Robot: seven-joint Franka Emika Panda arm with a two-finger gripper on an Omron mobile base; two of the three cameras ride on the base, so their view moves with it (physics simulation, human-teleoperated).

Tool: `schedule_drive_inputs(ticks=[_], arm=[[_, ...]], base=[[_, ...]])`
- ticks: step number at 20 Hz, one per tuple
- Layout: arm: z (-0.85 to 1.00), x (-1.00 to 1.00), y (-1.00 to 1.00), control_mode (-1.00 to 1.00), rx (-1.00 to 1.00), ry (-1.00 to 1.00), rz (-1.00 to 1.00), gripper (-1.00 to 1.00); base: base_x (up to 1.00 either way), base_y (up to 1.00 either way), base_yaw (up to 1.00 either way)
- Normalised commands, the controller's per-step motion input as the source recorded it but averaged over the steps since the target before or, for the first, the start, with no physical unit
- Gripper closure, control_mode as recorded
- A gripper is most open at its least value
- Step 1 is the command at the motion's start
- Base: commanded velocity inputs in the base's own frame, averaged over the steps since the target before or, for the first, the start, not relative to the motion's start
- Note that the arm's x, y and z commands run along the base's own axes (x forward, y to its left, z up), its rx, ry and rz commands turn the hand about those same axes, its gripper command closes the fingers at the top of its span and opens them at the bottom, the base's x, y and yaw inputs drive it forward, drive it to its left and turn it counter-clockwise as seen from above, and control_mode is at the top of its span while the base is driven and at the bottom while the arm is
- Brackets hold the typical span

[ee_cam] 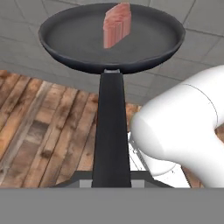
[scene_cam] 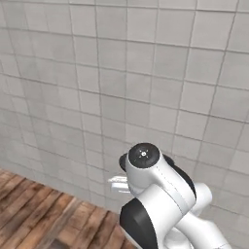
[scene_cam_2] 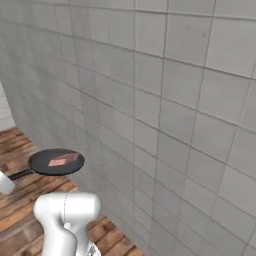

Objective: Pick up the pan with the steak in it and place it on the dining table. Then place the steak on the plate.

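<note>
Hand view: the pan point(ee_cam: 109, 39) is carried in the air by its long dark handle point(ee_cam: 111, 131), which runs straight down toward the bottom of the view between the gripper's fingers; the tips themselves are hidden at the grey band
Jaws: judged clenched on the handle, since the pan hangs clear above the wooden floor point(ee_cam: 39, 131) with nothing else under it
Steak: the steak point(ee_cam: 117, 24) lies inside the pan, toward its far side, away from the handle
Right base view: the pan point(scene_cam_2: 56, 161) shows at the left, level, with the steak point(scene_cam_2: 64, 160) flat in it; its handle reaches left toward the hand at the picture's edge
Surroundings: a grey tiled wall point(scene_cam_2: 165, 100) fills the space ahead, with wooden floor below; the dining table and the plate are not among what these pictures show
Left base view: the arm's white joints point(scene_cam: 160, 194) stand before the tiled wall point(scene_cam: 121, 73)
Step in hand: the carry, judging by the pan held aloft away from any surface; pick-up seems done, set-down not yet
Next move: calls for bringing the base round to the dining table with the pan kept level so the steak does not slide out
After that: lower the pan onto the tabletop, release the handle, then take the steak to the plate
</note>
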Motion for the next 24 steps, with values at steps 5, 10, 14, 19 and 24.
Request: schedule_drive_inputs(ticks=[5,10,14,19,24], arm=[[0.00,0.00,0.00,1.00,0.00,0.00,0.00,1.00],[0.00,0.00,0.00,1.00,0.00,0.00,0.00,1.00],[0.00,0.00,0.00,1.00,0.00,0.00,0.00,1.00],[0.00,0.00,0.00,1.00,0.00,0.00,0.00,1.00],[0.00,0.00,0.00,1.00,0.00,0.00,0.00,1.00]], base=[[-0.01,0.00,0.50],[-0.01,0.00,0.50],[-0.01,0.00,0.50],[-0.01,0.00,0.50],[-0.01,-0.01,0.41]])
